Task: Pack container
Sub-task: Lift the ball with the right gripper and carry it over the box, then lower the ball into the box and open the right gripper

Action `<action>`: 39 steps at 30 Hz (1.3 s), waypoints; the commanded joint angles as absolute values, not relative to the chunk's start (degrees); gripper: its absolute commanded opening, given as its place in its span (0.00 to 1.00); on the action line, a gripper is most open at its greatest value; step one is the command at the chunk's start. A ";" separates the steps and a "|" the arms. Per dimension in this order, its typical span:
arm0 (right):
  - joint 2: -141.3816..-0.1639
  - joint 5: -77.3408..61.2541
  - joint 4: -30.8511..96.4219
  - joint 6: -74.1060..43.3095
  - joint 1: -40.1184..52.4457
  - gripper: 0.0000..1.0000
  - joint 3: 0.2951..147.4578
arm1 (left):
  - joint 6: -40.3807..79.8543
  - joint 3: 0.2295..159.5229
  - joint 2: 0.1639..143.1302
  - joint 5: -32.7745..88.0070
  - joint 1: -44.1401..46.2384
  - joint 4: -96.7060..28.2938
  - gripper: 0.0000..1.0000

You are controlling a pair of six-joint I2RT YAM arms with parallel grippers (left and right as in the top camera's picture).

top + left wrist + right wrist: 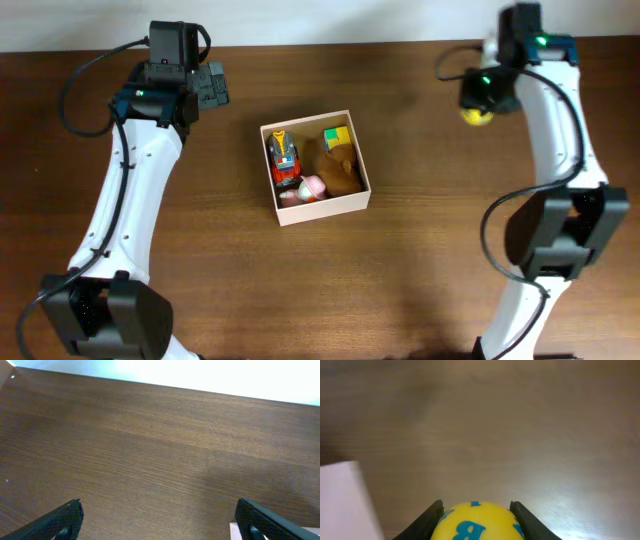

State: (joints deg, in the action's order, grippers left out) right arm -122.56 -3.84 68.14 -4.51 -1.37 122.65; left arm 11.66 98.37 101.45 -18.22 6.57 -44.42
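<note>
Yellow ball [476, 526], blue lettering, pinched in right gripper [476, 510], at 2 o'clock from container [325, 208], well apart. Container sits at centre of table [420, 300]. Idle left gripper [159, 522] spread wide, empty. Step: grasp looks made, carry under way. Next: travel toward 8 o'clock, release above container.

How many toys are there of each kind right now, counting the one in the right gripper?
toy truck: 1
pink toy: 1
brown plush: 1
green-yellow block: 1
yellow ball, in the right gripper: 1
Total: 5
</note>
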 commanded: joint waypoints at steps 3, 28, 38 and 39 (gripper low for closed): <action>-122.17 -6.48 67.29 -4.67 8.43 0.41 129.14 | 12.38 99.04 100.27 -18.87 6.33 -44.47 0.99; -123.94 -5.82 55.22 -0.25 28.86 0.41 117.62 | 12.38 99.04 100.27 -18.87 6.33 -44.47 0.99; -125.95 -8.62 51.27 -0.47 28.88 0.35 117.62 | 12.38 99.04 100.27 -18.87 6.33 -44.47 0.99; -126.30 -9.28 51.07 -0.47 28.88 0.34 117.62 | 12.38 99.04 100.27 -18.87 6.33 -44.47 0.99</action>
State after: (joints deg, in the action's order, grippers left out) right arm -124.70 -6.90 51.55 -0.80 28.34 117.91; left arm 11.66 98.37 101.45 -18.26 6.57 -44.42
